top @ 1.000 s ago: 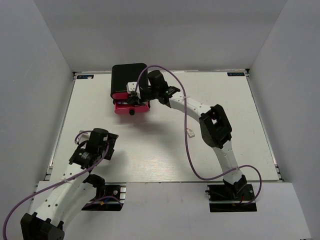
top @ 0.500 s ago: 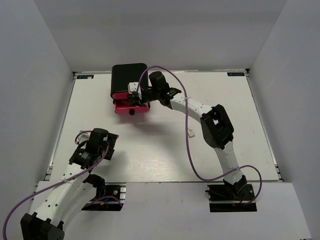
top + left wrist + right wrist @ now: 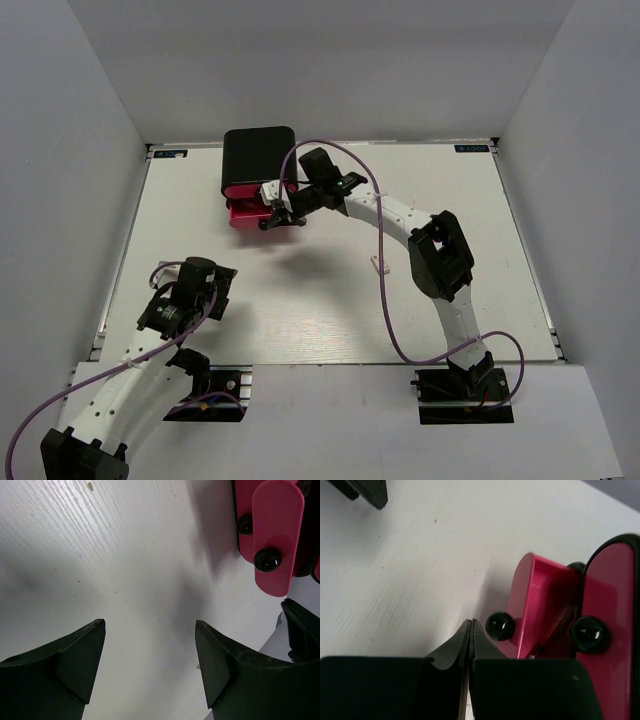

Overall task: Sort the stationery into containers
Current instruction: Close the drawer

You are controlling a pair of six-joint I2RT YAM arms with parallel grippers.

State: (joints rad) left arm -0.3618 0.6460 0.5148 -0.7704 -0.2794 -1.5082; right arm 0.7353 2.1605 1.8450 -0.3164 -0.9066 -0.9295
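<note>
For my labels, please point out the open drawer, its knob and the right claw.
open drawer [image 3: 542, 600], right wrist view, pink wall.
knob [image 3: 500, 626], right wrist view, centre.
right claw [image 3: 471, 624], right wrist view, between tips.

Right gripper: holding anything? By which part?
Nothing. The right gripper is shut, empty, beside the knob of the open drawer.

Arm links [image 3: 385, 212] were white, joints [image 3: 440, 262] black; purple cables [image 3: 386, 318] looped alongside. Fingers [image 3: 70, 660] were black wedges; base plates [image 3: 465, 400] black.

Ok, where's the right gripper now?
Top view: the right gripper sits far centre-left, at the front of the open drawer. Its wrist view shows it shut, tips beside the drawer's knob.
</note>
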